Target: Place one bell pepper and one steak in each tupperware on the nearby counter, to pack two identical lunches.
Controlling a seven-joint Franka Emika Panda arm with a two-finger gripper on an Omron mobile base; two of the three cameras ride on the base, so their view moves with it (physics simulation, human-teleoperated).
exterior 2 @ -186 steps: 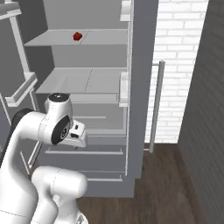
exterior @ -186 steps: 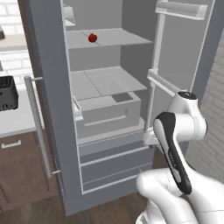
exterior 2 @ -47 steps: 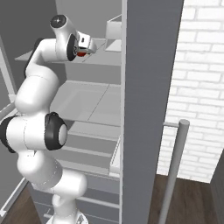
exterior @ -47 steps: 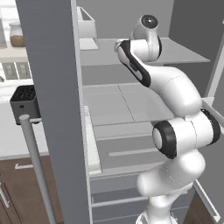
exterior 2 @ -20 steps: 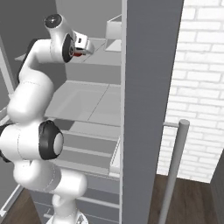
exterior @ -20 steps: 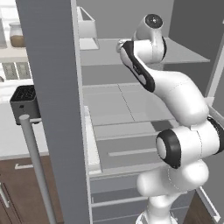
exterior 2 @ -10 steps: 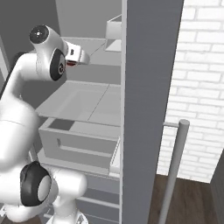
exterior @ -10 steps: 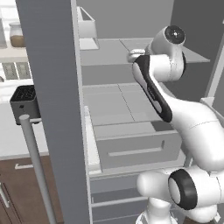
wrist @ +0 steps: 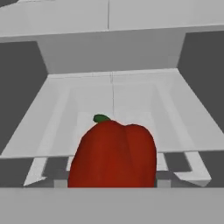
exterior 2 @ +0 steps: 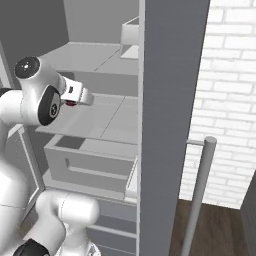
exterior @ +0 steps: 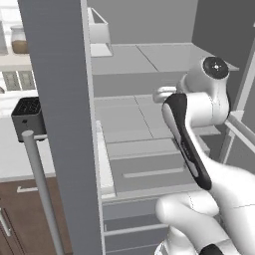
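Note:
A glossy red bell pepper [wrist: 113, 155] with a green stem fills the lower middle of the hand view, covering the fingertips. From the right base view, the same bell pepper [exterior 2: 70, 103] shows as a small red spot under the white hand, with my gripper [exterior 2: 75, 100] shut on it. It hangs in the air in front of the fridge's middle shelf [exterior 2: 112, 120]. In the left base view the hand [exterior: 160, 93] points into the fridge and hides the pepper. The steaks and the tupperware are out of view.
Open fridge doors flank the arm: one door edge [exterior: 62, 99] with a bar handle [exterior: 42, 189], the other door [exterior 2: 170, 100] with its handle [exterior 2: 197, 195]. A pulled-out drawer [exterior 2: 85, 160] lies below the hand. A black toaster [exterior: 29, 117] stands on the left counter.
The arm has drawn back and come down from the upper shelf with the bell pepper held; the hand now sits lower, level with the middle shelf.

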